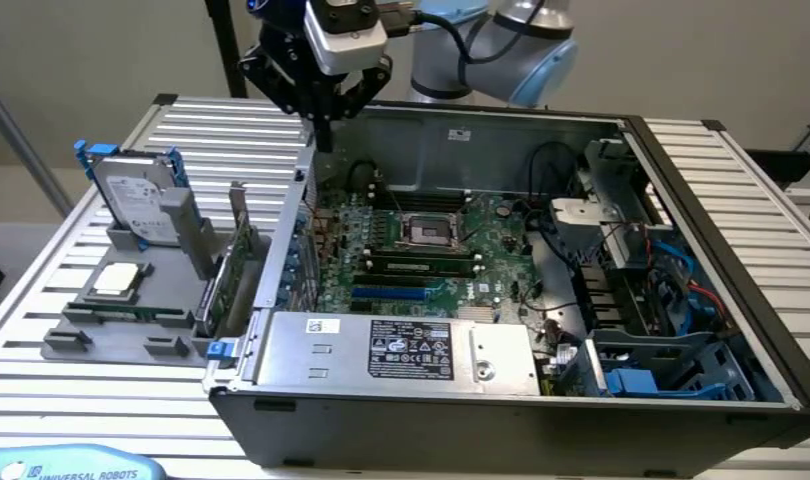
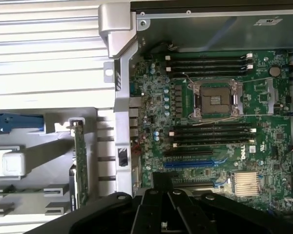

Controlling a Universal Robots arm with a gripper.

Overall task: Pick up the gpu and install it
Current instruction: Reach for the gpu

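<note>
The gpu [image 1: 232, 275] stands on edge in a slot of the grey holder [image 1: 112, 335], on the exterior view's left just outside the open computer case. Its silver bracket points up and its green board shows below. In the wrist view the gpu [image 2: 79, 165] appears edge-on as a thin green strip. My gripper [image 1: 324, 138] hangs above the case's rear corner, higher than the gpu and beyond it. Its fingers are shut with nothing between them. My gripper [image 2: 160, 195] shows as dark fingers over the motherboard's edge.
The open case holds a green motherboard [image 1: 419, 250] with an empty CPU socket [image 2: 212, 100] and a blue slot [image 2: 188, 163]. A power supply [image 1: 392, 350] lies at the case front. The holder also carries a hard drive in a blue frame [image 1: 136, 195] and a square CPU chip [image 1: 118, 280].
</note>
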